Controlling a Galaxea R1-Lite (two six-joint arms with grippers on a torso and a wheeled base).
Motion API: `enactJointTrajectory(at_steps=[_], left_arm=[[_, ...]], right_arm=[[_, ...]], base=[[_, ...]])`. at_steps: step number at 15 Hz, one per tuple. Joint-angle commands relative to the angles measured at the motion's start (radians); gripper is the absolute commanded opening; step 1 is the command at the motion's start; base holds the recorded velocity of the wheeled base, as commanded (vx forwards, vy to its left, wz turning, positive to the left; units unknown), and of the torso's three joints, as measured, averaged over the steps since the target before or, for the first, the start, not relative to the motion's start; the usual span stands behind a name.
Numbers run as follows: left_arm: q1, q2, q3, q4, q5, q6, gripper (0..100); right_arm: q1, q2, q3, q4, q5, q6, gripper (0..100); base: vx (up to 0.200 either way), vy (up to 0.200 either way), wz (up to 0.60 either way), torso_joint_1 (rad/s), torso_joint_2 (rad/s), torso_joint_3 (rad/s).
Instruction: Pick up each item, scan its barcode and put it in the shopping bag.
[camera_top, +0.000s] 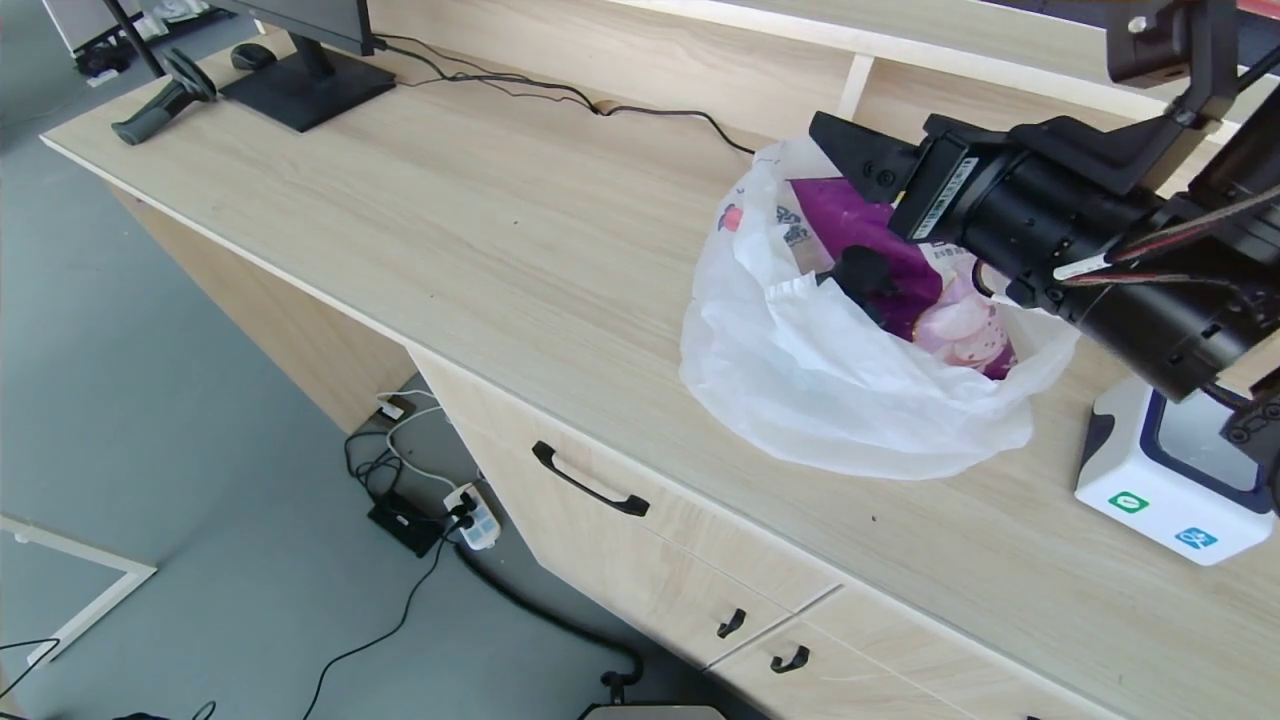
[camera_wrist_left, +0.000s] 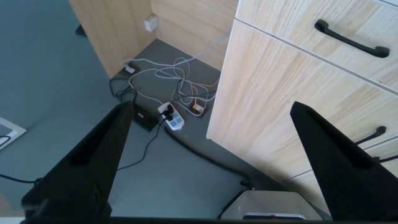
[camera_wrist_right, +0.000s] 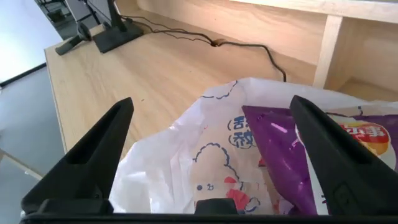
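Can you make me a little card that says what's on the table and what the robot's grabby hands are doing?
Shopping bag: white plastic, open, standing on the wooden counter
In the bag: purple snack packet
Right gripper: open, at the bag's mouth, close to the packet
Left gripper: open and empty, low down beside the drawers, above the floor
Scanner: white box on the counter, next to the bag
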Motion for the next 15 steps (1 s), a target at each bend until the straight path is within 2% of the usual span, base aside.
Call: enactJointTrajectory(at_steps=[1, 3, 7, 8, 9, 10, 12, 13, 15], left_arm=[[0.000, 0.002, 0.000, -0.001, 0.001, 0.000, 100], [0.000, 0.002, 0.000, -0.001, -0.001, 0.000, 100], [0.000, 0.002, 0.000, -0.001, -0.001, 0.003, 100], [0.000, 0.002, 0.000, -0.001, -0.001, 0.003, 100], [0.000, 0.002, 0.000, -0.001, -0.001, 0.003, 100], [0.000, 0.002, 0.000, -0.001, -0.001, 0.003, 100], [0.000, 0.002, 0.000, -0.001, -0.001, 0.007, 100], [0.000, 0.002, 0.000, -0.001, -0.001, 0.029, 100], [0.000, 0.002, 0.000, -0.001, -0.001, 0.032, 100]], right_arm=[[-0.001, -0.085, 0.026, -0.001, -0.004, -0.017, 100], [-0.005, -0.211, 0.150, -0.001, -0.004, -0.069, 100], [-0.005, -0.556, 0.610, -0.001, -0.004, -0.157, 100], [-0.005, -0.585, 0.651, -0.001, -0.004, -0.160, 100], [-0.004, -0.691, 0.776, 0.005, 0.004, -0.174, 100], [-0.004, -0.771, 0.846, 0.024, 0.005, -0.186, 100], [-0.004, -0.946, 0.951, 0.139, 0.011, -0.184, 100], [0.001, -1.082, 0.986, 0.278, 0.039, -0.181, 100], [0.001, -1.283, 0.991, 0.538, 0.065, -0.172, 100]], base=[[0.000, 0.000, 0.00, 0.000, 0.00, 0.000], [0.000, 0.000, 0.00, 0.000, 0.00, 0.000], [0.000, 0.000, 0.00, 0.000, 0.00, 0.000], [0.000, 0.000, 0.00, 0.000, 0.00, 0.000], [0.000, 0.000, 0.00, 0.000, 0.00, 0.000], [0.000, 0.000, 0.00, 0.000, 0.00, 0.000], [0.000, 0.000, 0.00, 0.000, 0.00, 0.000], [0.000, 0.000, 0.00, 0.000, 0.00, 0.000], [0.000, 0.000, 0.00, 0.000, 0.00, 0.000]])
